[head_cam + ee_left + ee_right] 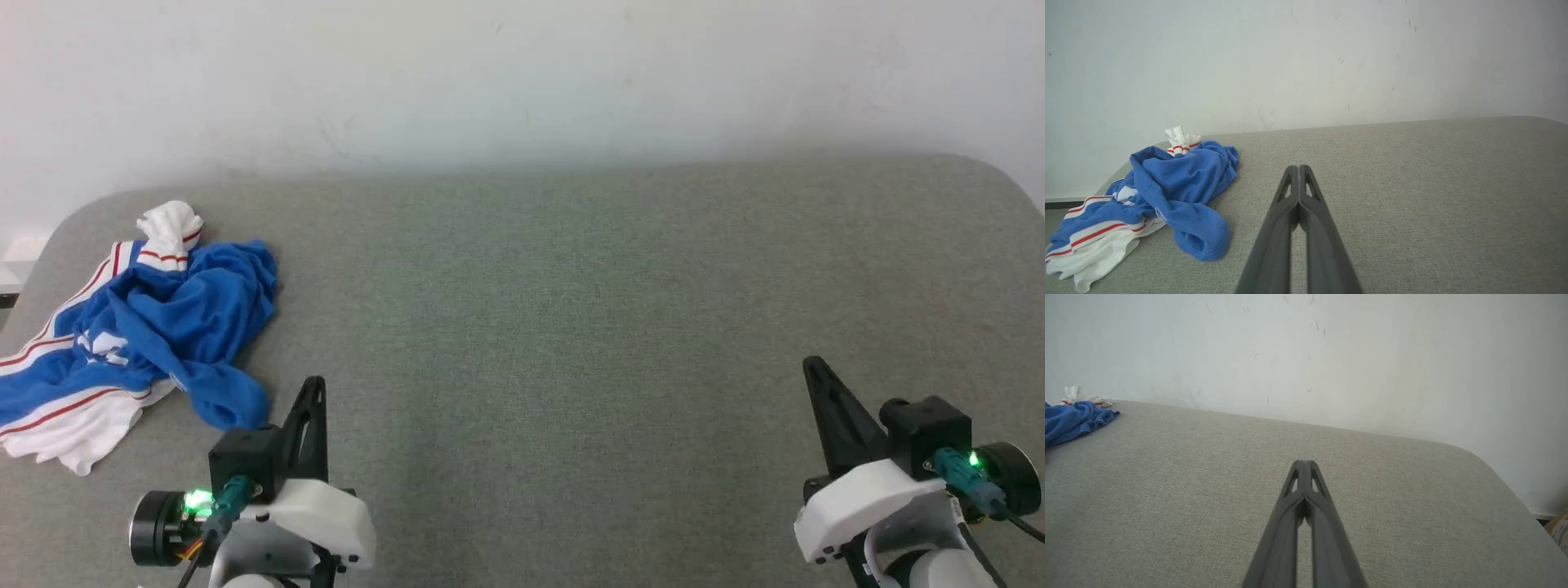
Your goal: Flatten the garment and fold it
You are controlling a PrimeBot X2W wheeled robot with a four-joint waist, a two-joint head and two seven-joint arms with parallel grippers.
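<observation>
The crumpled bright blue jersey T-shirt with white, red-striped sleeves lies bunched at the left edge of the grey fabric-covered desk. The head view cuts it off, and folds bury its lettering. Bare cloth spreads rightward. My left fingers are pressed together and empty just beside it. My right fingers are likewise closed, well apart.

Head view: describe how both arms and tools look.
The left tool and right tool each have long black tapered fingers with triangular cut-outs. Behind each sits a black block, a white shell, a teal plug with a green light and a black round cap.
</observation>
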